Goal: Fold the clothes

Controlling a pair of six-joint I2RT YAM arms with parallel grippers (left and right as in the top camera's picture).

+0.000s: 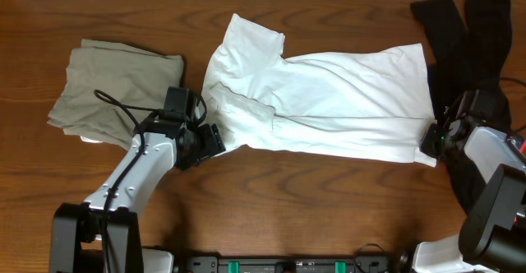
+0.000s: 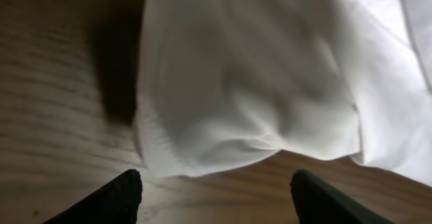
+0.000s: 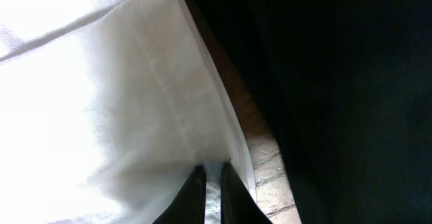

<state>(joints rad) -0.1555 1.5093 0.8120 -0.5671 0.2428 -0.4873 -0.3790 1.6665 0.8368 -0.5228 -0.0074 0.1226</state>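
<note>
A white T-shirt (image 1: 329,100) lies partly folded across the middle of the wooden table. My left gripper (image 1: 209,139) stands open just off its front left corner, with bare wood between the fingers (image 2: 115,200) and the white cloth (image 2: 250,82) a little ahead of them. At the shirt's right hem (image 3: 169,96), my right gripper (image 1: 430,137) is shut on a pinch of the white fabric. A grey-olive garment (image 1: 115,88) lies folded at the left. A black garment (image 1: 468,59) lies at the far right, under and beside the right arm.
The table's far edge runs along the top of the overhead view. The black garment (image 3: 337,82) fills the right side of the right wrist view, close to the held hem. Bare wood (image 1: 312,199) lies in front of the shirt.
</note>
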